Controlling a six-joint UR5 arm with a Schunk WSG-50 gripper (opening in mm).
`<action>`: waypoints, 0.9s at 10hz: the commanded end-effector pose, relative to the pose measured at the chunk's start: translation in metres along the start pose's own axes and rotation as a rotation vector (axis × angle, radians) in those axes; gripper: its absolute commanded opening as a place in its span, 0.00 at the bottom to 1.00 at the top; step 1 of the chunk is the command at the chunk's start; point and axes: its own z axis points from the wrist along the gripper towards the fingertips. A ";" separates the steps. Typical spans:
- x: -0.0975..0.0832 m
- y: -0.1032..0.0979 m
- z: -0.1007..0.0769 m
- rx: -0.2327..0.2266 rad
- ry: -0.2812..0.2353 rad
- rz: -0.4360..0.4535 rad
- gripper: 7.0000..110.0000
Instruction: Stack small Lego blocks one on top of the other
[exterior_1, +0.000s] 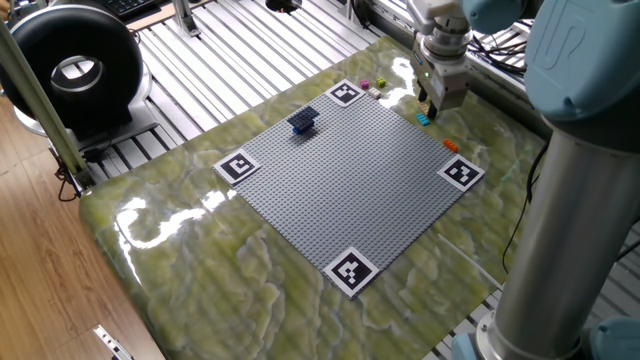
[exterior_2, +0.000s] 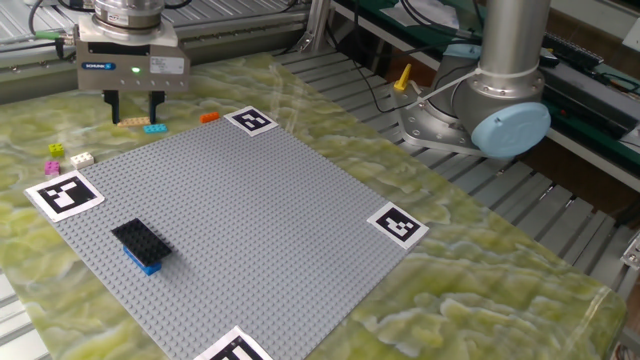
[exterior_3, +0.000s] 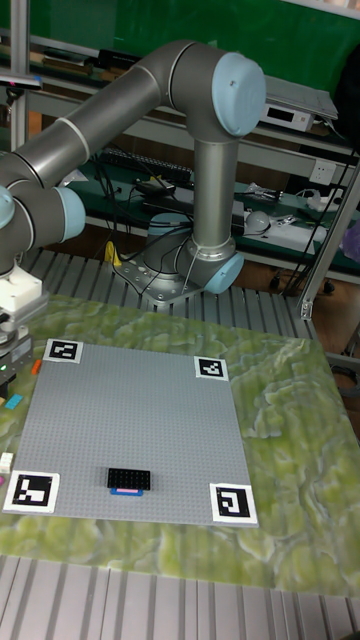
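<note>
Bricks lie scattered just off the far edge of the grey baseplate (exterior_2: 250, 230), which sits on the green marbled table (exterior_2: 500, 260) with a black-and-white marker square (exterior_2: 62, 194) at each corner. The tool (exterior_2: 132, 106) hangs low over the table beyond that edge, its two dark fingers (exterior_2: 113, 105) pointing down and set apart, with a tan brick (exterior_2: 133, 122) showing in the gap below them; whether the fingers touch it cannot be told. A cyan brick (exterior_2: 155, 128) lies just beside the tan one, on its right in the other fixed view, and an orange brick (exterior_2: 209, 118) lies further right, near a corner marker. Left of the tool, well apart from it, sit a magenta brick (exterior_2: 52, 167), a small green brick (exterior_2: 55, 150) and a pale brick (exterior_2: 82, 158). On the baseplate, a black flat brick (exterior_2: 140, 238) rests on top of a pink brick, which is on a blue brick (exterior_2: 146, 263), near the left corner.
</note>
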 end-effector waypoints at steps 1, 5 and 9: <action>0.000 0.000 -0.001 0.001 -0.005 0.024 0.15; -0.003 0.002 -0.001 -0.005 -0.015 0.050 0.00; -0.005 0.017 -0.002 -0.068 -0.023 0.091 0.00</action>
